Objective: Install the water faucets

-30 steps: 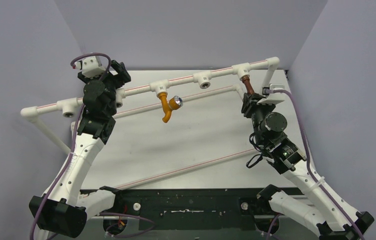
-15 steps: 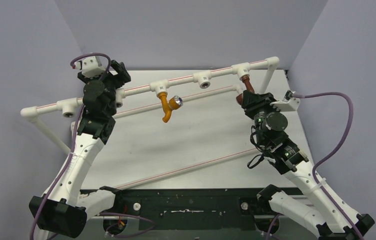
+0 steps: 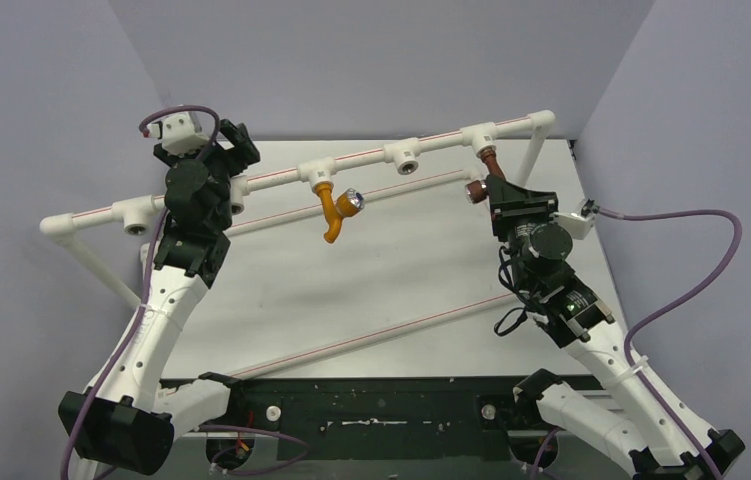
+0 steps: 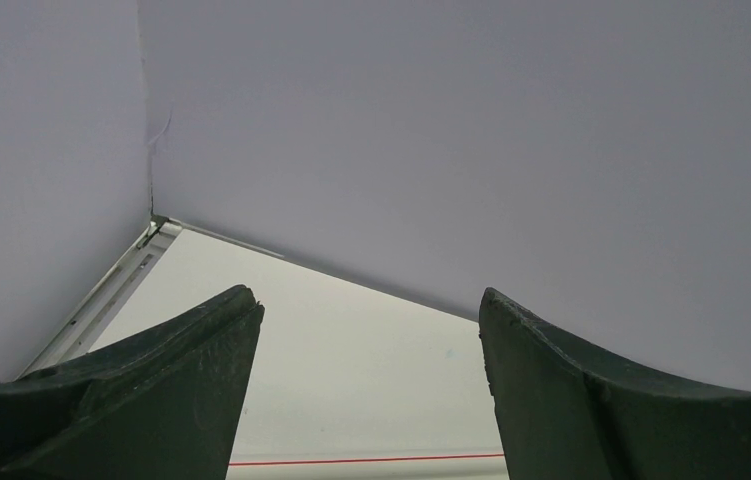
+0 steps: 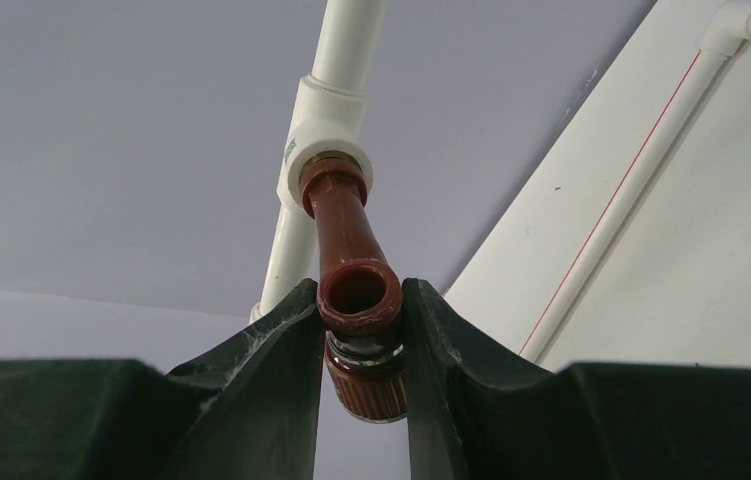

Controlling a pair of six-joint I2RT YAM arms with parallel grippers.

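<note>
The dark red-brown faucet [image 3: 492, 168] sits with its stem in a white T socket [image 3: 478, 136] at the right of the raised pipe. My right gripper [image 3: 499, 192] is shut on it. In the right wrist view the fingers [image 5: 291, 345] clamp the faucet [image 5: 356, 290] at its spout end, its stem in the socket [image 5: 326, 130]. The orange-yellow faucet [image 3: 331, 213] hangs from a middle T socket [image 3: 319, 172], its silver knob [image 3: 354, 203] to the right. My left gripper [image 3: 238, 145] is open and empty near the pipe's left part; its fingers [image 4: 166, 400] frame bare wall and table.
The white pipe frame [image 3: 261, 180] with red stripes spans the table, with open T sockets at the left [image 3: 137, 218] and middle [image 3: 406, 157]. A lower pipe [image 3: 371, 335] crosses the tabletop diagonally. Grey walls close in on three sides. A purple cable [image 3: 691, 260] loops right.
My right wrist has rotated while holding the red-brown faucet, turning it in its socket; its knob now points left and the cable has swung out to the right. The left arm has not moved.
</note>
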